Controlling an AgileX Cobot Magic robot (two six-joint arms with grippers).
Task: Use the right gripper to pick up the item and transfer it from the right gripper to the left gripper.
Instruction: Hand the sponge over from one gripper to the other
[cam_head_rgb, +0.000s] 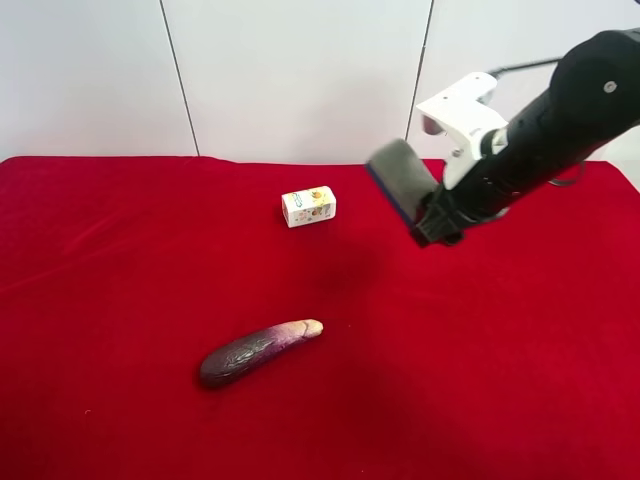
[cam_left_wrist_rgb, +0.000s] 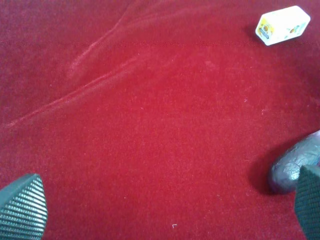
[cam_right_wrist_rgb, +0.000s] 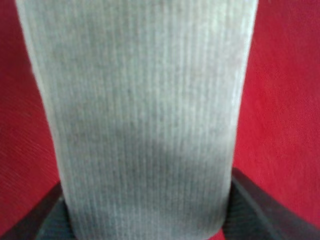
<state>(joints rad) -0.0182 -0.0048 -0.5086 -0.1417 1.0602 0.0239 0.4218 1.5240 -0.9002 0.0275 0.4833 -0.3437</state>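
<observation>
Pickup looks done: R gripper (cam_head_rgb: 428, 218) is clamped on the pad (cam_head_rgb: 400, 175), held clear of the cloth (cam_head_rgb: 120, 300), near the box (cam_head_rgb: 309, 206). Handover not yet begun. L gripper (cam_left_wrist_rgb: 165, 205), jaws wide apart & empty, hangs over the cloth beside the eggplant (cam_left_wrist_rgb: 295, 167); next it should reach the pad's free end w/o knocking it. Red velvety cloth, white panelled wall (cam_head_rgb: 300, 70) behind.

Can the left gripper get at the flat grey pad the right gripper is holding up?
Likely yes: the flat grey pad juts free of the right gripper, clear above the red cloth, and the left gripper hangs open, empty.
</observation>
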